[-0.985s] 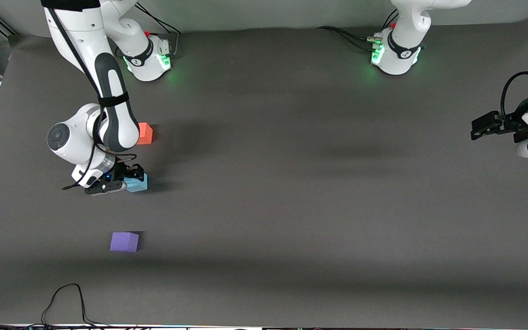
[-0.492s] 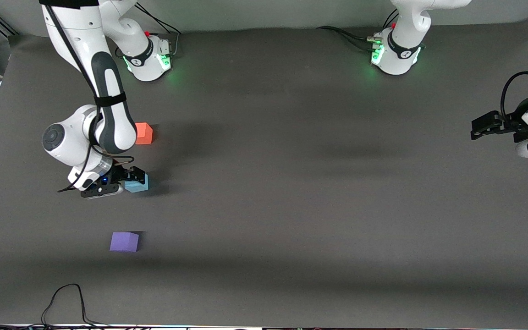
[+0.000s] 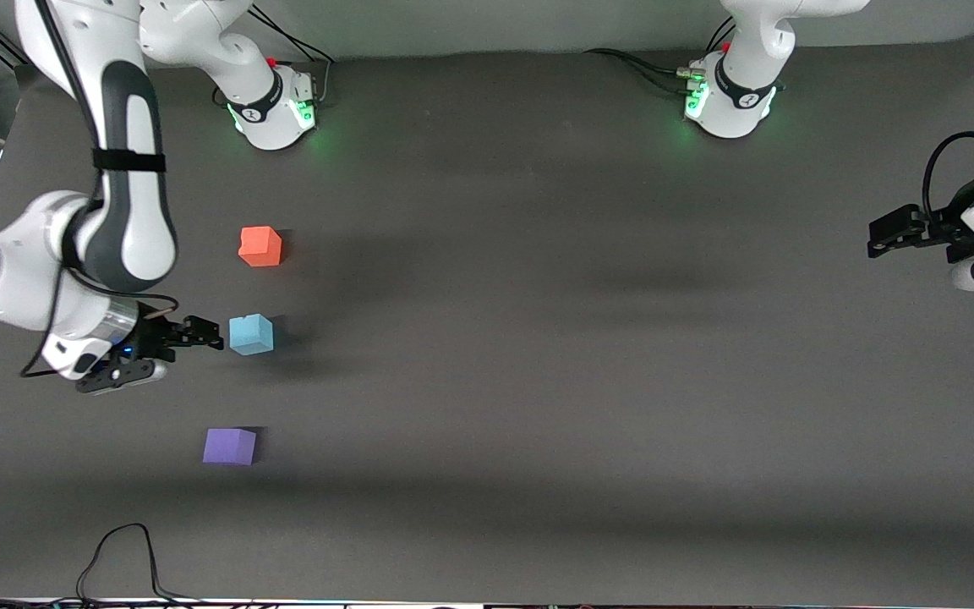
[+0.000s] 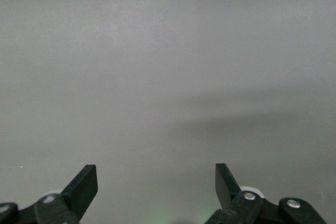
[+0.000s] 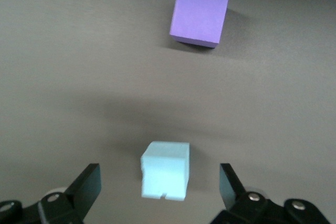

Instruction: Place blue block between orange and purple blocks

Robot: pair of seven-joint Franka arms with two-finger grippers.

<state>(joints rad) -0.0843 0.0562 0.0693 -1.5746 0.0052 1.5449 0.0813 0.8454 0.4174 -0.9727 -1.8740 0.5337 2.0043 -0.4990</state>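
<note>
The blue block sits on the dark mat between the orange block, farther from the front camera, and the purple block, nearer to it. All three stand apart in a rough line. My right gripper is open and empty, raised well above the table, on the right arm's side of the blue block. In the right wrist view the blue block lies free beyond the spread fingers of the right gripper, with the purple block farther off. My left gripper waits open at the left arm's end; in its own view the left gripper sees only bare mat.
The two arm bases stand along the edge farthest from the front camera. A black cable loops onto the mat at the edge nearest that camera, closer to it than the purple block.
The right gripper opened and let go of the blue block, then drew up and back toward the right arm's end of the table. The blue block stayed put. The left arm has not moved.
</note>
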